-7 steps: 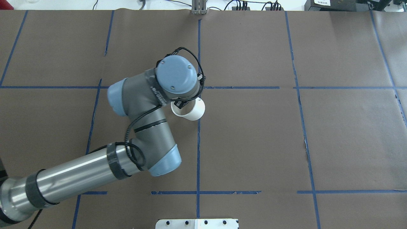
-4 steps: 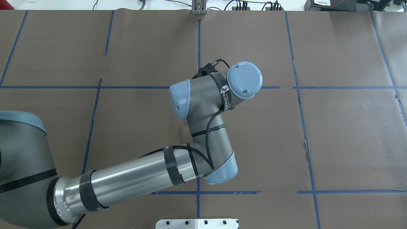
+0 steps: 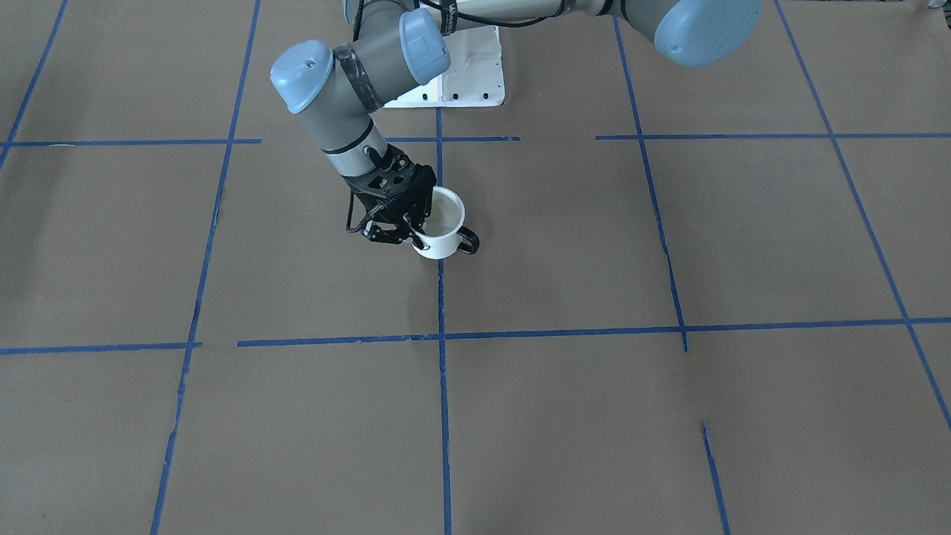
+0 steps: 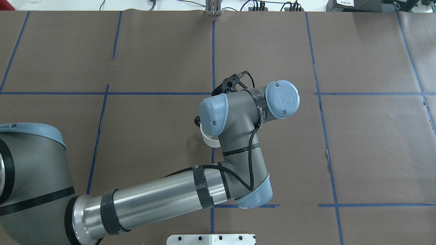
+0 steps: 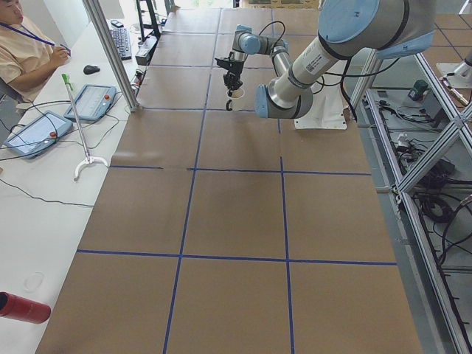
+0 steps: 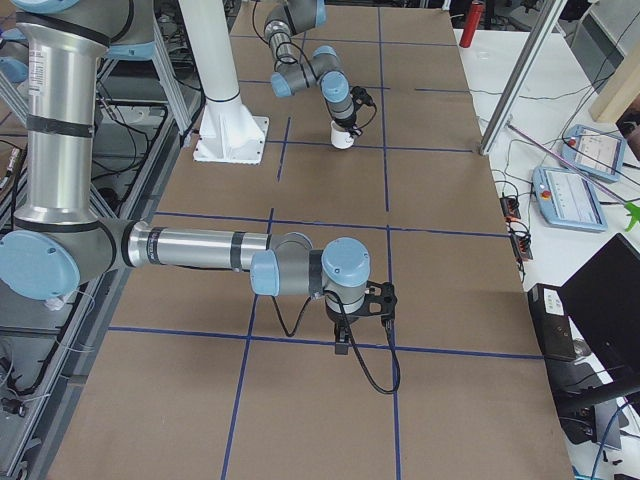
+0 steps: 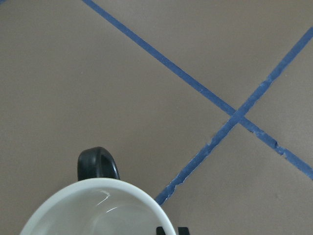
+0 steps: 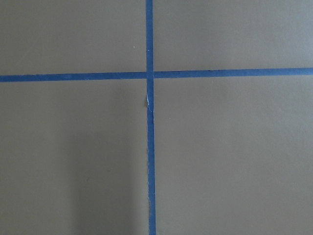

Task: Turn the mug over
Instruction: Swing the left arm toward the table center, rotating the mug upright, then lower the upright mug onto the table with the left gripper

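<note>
the mug (image 3: 443,232) stands mouth-up near the middle of the table (image 3: 594,260), at the blue tape line (image 3: 440,297), with its black handle (image 3: 468,241) on the side away from the claw. the left gripper (image 3: 417,227) pinches the mug's wall at the rim. one finger appears to sit inside the mouth and the other outside, though the front-facing view is too small to confirm this. the rim hold is judged deliberate: it leaves the handle clear and lets a wrist roll turn the mug over, and the upright mouth suggests the flip is at or near its end. whether the base bears on the table or hangs just above it cannot be told. the left arm (image 4: 163,197) reaches over the centre line, forearm low. its wrist is folded so that the claw slopes down onto the mug from the robot's right side. in the overhead view the wrist joints cover all but a white sliver of the mug (image 4: 207,139). the left wrist camera looks down into the mouth (image 7: 98,210). the right gripper (image 6: 342,338) points down from well above the table, well apart from the mug. it shows only in a side view, so its jaw state cannot be told.
</note>
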### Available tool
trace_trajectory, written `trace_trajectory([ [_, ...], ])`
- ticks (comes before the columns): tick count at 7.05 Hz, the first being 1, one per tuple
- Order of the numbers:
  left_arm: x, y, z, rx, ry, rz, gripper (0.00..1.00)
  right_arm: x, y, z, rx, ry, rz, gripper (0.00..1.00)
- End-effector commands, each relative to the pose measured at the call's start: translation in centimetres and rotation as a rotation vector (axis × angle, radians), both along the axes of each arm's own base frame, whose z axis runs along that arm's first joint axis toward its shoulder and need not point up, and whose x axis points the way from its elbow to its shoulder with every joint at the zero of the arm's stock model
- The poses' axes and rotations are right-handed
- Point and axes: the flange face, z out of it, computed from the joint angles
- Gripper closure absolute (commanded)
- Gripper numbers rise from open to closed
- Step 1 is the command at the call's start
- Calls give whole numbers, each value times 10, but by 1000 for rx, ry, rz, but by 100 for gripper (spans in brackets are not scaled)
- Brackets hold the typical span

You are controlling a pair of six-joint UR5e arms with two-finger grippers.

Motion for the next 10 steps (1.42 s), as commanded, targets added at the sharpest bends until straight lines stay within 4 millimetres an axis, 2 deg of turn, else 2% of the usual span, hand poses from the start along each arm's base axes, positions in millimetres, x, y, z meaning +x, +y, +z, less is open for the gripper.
trace_trajectory([
  [1,3,-4,5,49,3,-25,100,0,0,0,1,0,-1,0],
  [2,3,-6,5,64,4,-34,100,0,0,0,1,0,-1,0],
  [5,14,1,26,79,-12,-27,100,0,0,0,1,0,-1,0],
  [6,15,3,28,78,-13,-22,96,0,0,0,1,0,-1,0],
  [7,14,4,25,88,-11,-10,36,0,0,0,1,0,-1,0],
  [8,12,4,21,108,-18,21,6,0,0,0,1,0,-1,0],
  [9,9,6,15,128,-17,57,0,0,0,0,1,0,-1,0],
  [10,-1,9,3,141,4,63,0,0,0,0,0,0,0,0],
])
